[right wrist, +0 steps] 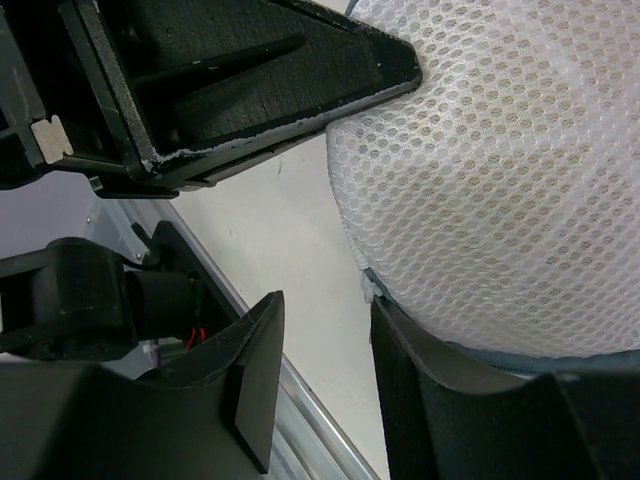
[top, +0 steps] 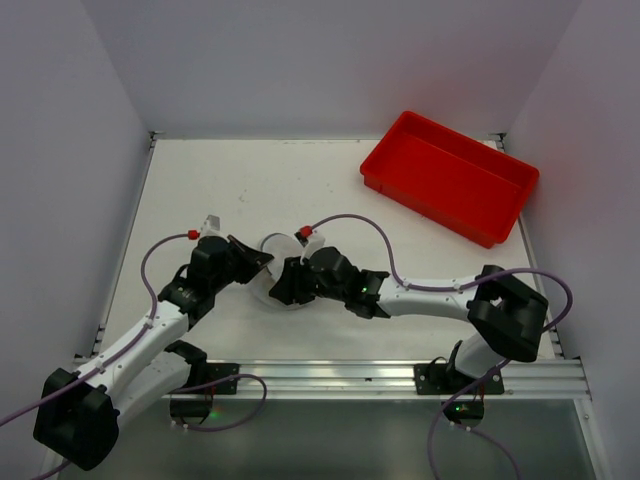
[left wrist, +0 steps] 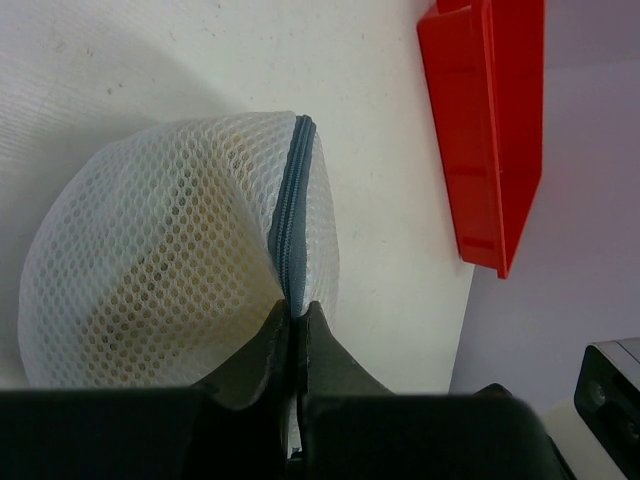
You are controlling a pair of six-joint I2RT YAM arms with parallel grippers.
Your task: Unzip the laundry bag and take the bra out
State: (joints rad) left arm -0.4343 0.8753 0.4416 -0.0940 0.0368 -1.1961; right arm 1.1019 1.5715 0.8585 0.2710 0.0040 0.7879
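Observation:
The laundry bag, a round drum of white mesh with a grey zipper round its rim, lies on the table between my two grippers. In the left wrist view the left gripper is shut on the bag's grey zipper rim. My right gripper stands open at the bag's near side. One of its fingers rests against the rim by a small white tab, and only bare table shows between the fingers. The bra is hidden; a beige tint shows through the mesh.
A red rectangular tray sits at the back right of the white table, also seen in the left wrist view as the red tray. A metal rail runs along the near edge. Grey walls enclose the table.

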